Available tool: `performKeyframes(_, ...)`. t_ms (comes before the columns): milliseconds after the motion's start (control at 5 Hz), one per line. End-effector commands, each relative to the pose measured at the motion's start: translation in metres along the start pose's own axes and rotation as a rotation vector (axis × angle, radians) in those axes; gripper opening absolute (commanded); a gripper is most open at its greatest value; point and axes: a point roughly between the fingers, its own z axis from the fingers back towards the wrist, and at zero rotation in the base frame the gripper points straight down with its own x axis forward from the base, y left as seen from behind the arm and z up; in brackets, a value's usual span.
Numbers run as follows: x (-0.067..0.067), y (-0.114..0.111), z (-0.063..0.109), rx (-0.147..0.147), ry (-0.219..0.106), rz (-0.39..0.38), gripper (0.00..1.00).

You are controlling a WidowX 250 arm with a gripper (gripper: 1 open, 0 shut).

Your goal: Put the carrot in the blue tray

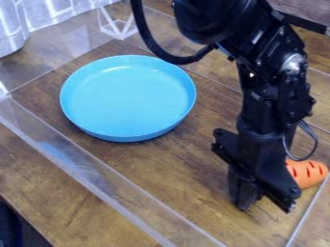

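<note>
Down at the five o'clock corner of your single camera view, the gripper [260, 196] points straight at the wooden table [77, 183], jaws drawn together, and nothing shows between them, so you're holding nothing that can be seen. Now look just to its three o'clock: the carrot [307, 174] peeks out from behind the black fingers, lying flat on the wood, only its orange body with dark groove marks showing, glossy under the light. Its leafy end is hidden behind the arm, so you cannot tell exactly where it stops. From what shows, the long axis runs roughly three to nine o'clock across the frame, tilted a touch. That's the relation that matters: the carrot sits close beside the pincer on its three o'clock side, perhaps touching, not under it. Over at ten o'clock, well apart, the blue tray [165, 122] waits, round, shallow and bare. Your next move, by my reading, needs those jaws spread and brought over the carrot first.
</note>
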Motion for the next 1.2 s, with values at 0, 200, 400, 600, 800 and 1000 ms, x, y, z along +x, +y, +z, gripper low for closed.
performKeyframes(0, -0.0044, -0.0153, 0.0004, -0.010, 0.005, -0.049, 0.00)
performKeyframes(200, -0.0070, -0.0174, 0.0002, -0.010, 0.012, -0.060, 0.00)
performKeyframes(400, -0.0076, -0.0160, 0.0022, -0.005, 0.017, -0.070, 0.00)
performKeyframes(600, -0.0085, -0.0148, 0.0033, 0.000, 0.021, -0.082, 0.00)
performKeyframes(800, -0.0095, -0.0137, 0.0041, 0.005, 0.027, -0.095, 0.00)
performKeyframes(1000, -0.0102, -0.0127, 0.0042, 0.008, 0.033, -0.111, 0.00)
